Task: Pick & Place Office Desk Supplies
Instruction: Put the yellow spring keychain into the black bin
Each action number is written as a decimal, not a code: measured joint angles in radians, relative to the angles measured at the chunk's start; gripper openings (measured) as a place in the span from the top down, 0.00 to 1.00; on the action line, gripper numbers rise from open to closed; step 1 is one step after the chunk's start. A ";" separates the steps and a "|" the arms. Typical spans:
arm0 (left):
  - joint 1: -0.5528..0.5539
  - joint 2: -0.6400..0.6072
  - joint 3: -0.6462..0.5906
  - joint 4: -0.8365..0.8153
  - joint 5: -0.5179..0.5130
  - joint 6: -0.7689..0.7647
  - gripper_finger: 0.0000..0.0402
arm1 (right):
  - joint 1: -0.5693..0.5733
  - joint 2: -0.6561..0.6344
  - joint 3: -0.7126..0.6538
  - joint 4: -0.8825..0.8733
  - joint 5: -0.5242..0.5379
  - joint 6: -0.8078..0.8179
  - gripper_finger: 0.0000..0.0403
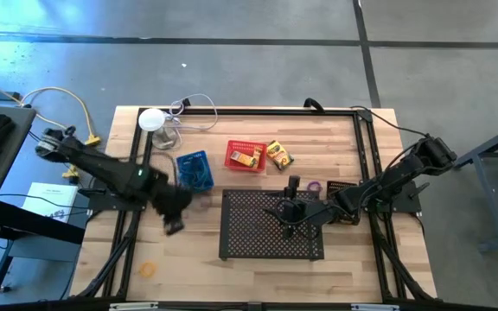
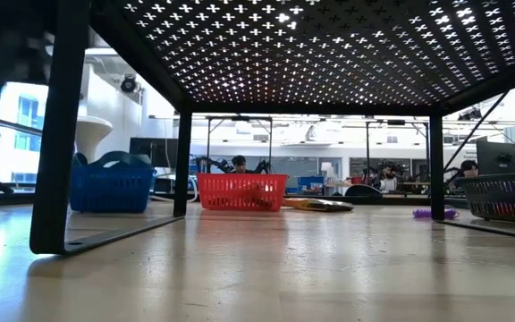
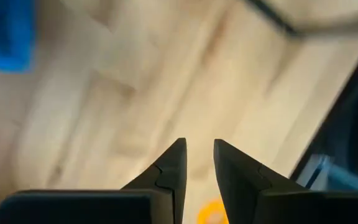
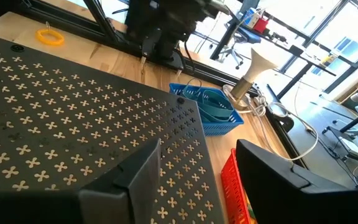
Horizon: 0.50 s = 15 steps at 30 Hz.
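Observation:
My left gripper (image 1: 174, 225) hangs over bare wood left of the black perforated tray, its fingers (image 3: 197, 146) a narrow gap apart, holding nothing. An orange rubber band (image 3: 213, 211) lies on the table below them, toward the near edge (image 1: 148, 269). My right gripper (image 1: 285, 209) hovers open above the tray (image 4: 55, 124), fingers (image 4: 197, 149) spread wide and empty. The blue basket (image 1: 194, 170) and the red basket (image 1: 245, 156), with two yellow crayon boxes inside, stand behind the tray. A third crayon box (image 1: 279, 154) lies beside the red basket. A purple band (image 1: 314, 186) rests near the black basket (image 2: 508, 197).
The large perforated tray (image 2: 329, 45) stands on legs (image 2: 61, 134) mid-table. A white disc (image 1: 151, 119) with its clear cable sits at the far left. Black frame rails (image 1: 366, 164) run along the table's sides. Bare wood lies in front of the tray and to its left.

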 joint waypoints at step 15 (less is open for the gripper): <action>-0.651 0.283 -0.001 0.188 -0.177 -0.361 0.81 | 0.000 0.000 0.000 -0.001 -0.006 -0.015 0.51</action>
